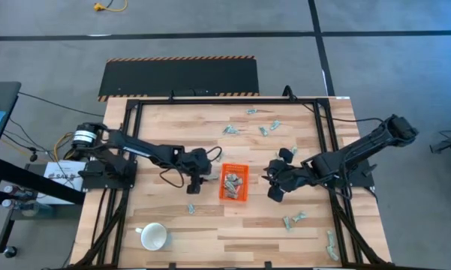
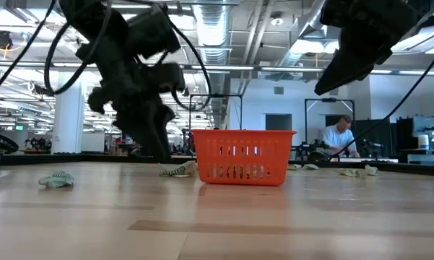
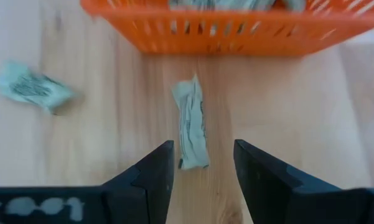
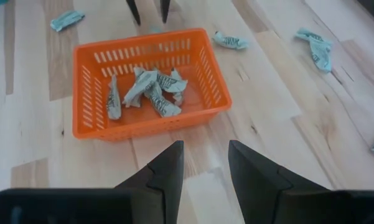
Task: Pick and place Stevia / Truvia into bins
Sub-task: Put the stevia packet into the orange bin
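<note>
The orange bin [image 1: 234, 182] stands mid-table with several pale green Stevia sachets [image 4: 150, 89] inside. My left gripper [image 3: 203, 165] hangs open just left of the bin, tilted down close over the table. Its fingertips stand on either side of the near end of one loose sachet [image 3: 191, 121] that lies flat on the wood, without touching it. Another sachet [image 3: 31, 90] lies off to one side. My right gripper [image 4: 205, 162] hovers open and empty to the right of the bin [image 4: 149, 81], well above the table [image 2: 346, 68].
More sachets lie scattered at the table's far side [image 1: 266, 124] and near right [image 1: 294, 219], and one lies near the left of the bin [image 1: 191, 208]. A white mug [image 1: 154, 237] lies at the near left. A person [image 2: 339, 137] sits beyond the table.
</note>
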Controlling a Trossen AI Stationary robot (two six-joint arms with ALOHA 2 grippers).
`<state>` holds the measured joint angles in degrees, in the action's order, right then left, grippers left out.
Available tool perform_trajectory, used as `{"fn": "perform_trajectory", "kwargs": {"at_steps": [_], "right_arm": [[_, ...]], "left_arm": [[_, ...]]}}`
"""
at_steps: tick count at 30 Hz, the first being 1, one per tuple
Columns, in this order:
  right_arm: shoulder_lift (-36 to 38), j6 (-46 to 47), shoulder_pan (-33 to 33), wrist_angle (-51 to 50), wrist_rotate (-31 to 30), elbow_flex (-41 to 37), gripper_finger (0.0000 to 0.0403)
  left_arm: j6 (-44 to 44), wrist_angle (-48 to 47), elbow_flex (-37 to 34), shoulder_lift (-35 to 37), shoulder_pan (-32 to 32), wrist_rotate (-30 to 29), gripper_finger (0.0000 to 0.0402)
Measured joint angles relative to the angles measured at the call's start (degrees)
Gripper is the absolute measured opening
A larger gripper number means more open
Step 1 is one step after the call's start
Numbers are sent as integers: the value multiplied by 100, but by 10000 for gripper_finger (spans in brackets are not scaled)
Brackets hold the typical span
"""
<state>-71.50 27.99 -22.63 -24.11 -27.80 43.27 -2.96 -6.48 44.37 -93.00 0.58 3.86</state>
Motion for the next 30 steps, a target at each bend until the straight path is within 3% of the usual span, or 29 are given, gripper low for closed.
{"fn": "perform_trajectory", "kwargs": {"at_steps": [6, 14, 18, 25, 30], "right_arm": [[0, -8, 0, 21, -84, 0, 121], [-4, -9, 0, 21, -82, 0, 121], [-4, -9, 0, 24, -82, 0, 117], [-4, -3, 0, 38, -82, 0, 116], [-4, -4, 0, 38, -82, 0, 116]], "left_arm": [[8, -9, 171, -442, -20, -30, 155], [84, -125, 196, -471, -20, -567, 152], [94, -189, 200, -465, -15, -724, 117], [-81, -22, 200, -460, -4, -562, 14], [-202, -23, 200, -446, 13, -574, 2]]}}
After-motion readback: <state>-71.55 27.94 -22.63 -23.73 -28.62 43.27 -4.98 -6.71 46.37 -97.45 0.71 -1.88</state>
